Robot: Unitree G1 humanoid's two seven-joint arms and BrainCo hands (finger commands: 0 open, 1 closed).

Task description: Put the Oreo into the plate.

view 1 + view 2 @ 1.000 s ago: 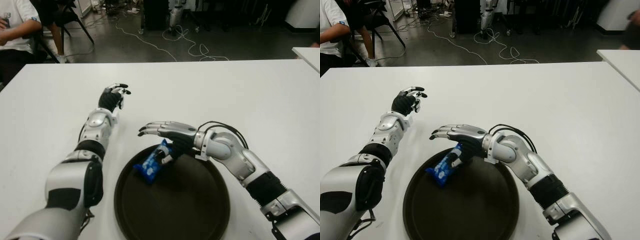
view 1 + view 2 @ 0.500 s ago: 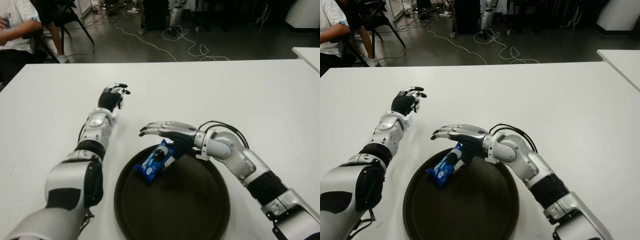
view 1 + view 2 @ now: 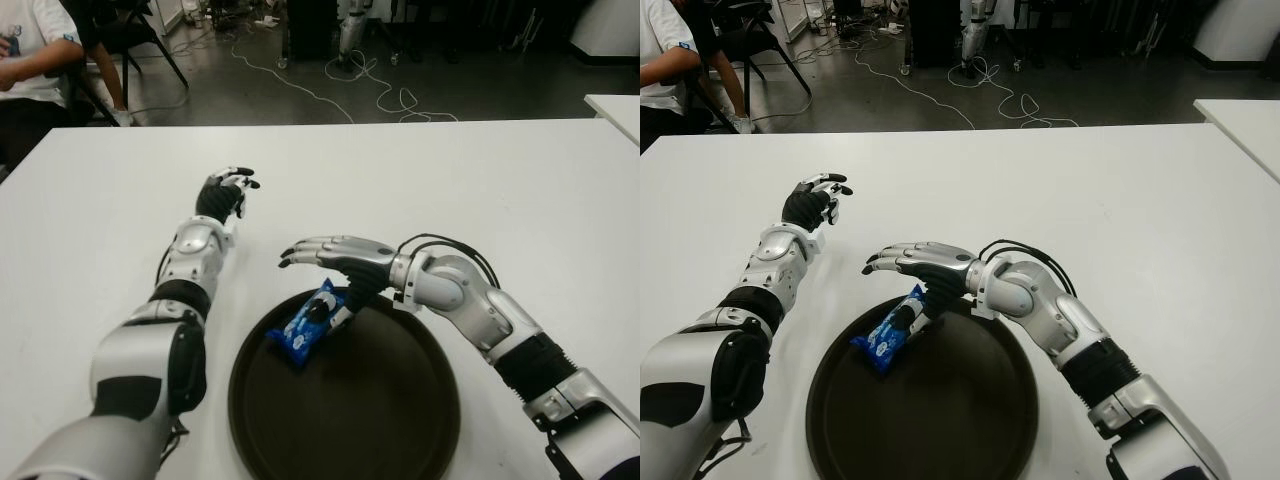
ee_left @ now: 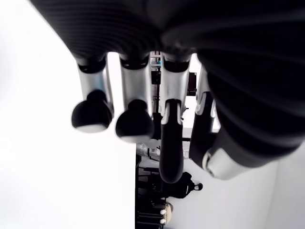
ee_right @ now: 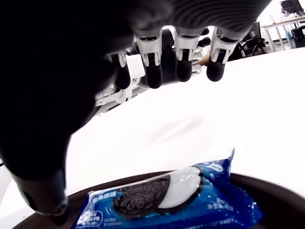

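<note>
The blue Oreo (image 3: 308, 324) packet lies on the far-left part of the dark round plate (image 3: 400, 420), one end resting on or very near the rim and the other end pointing toward the middle. The right hand (image 3: 335, 262) is just above and behind it, with the four fingers (image 3: 902, 256) stretched out almost flat over the counter (image 3: 480, 190) and holding nothing; in the right wrist view the packet shows below the palm with open space between it and the fingertips, and only the thumb comes down close to the packet's near end – I cannot tell if it touches. So I judge the release step as done or nearly done: the packet is in the plate and the hand is no more closed around it. The next move, I think, calls for lifting the right hand up and back without catching the wrapper with the thumb, because the packet sits close to the rim and a small push could slide it out. The left hand (image 3: 225, 192) shows farther away over the counter, to the left of the plate, with its fingers loosely bent and nothing in them.
</note>
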